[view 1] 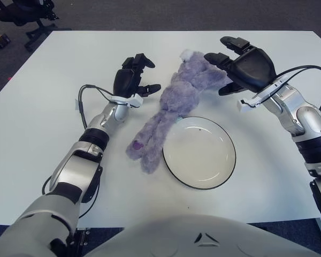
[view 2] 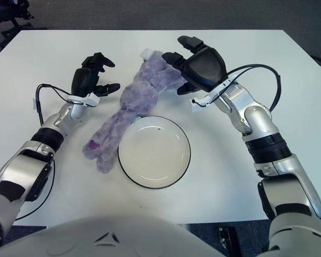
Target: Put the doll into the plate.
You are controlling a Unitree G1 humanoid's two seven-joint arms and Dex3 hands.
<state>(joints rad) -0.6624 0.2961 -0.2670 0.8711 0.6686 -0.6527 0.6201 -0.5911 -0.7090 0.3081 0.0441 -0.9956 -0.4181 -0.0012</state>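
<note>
We see the purple doll (view 1: 174,104) lying stretched on the white table (view 1: 37,107), its legs just beside the empty plate (view 1: 199,152). Our right hand (view 1: 241,67) hovers spread over its head, perhaps touching. Our left hand (view 1: 132,77) waits released beside its body.

- Both head eyes look forward and down at the white table (view 1: 37,107) from close above.
- They share both hands, sitting slightly apart sideways; the right eye shows more forearm behind the right hand (view 2: 195,61).
</note>
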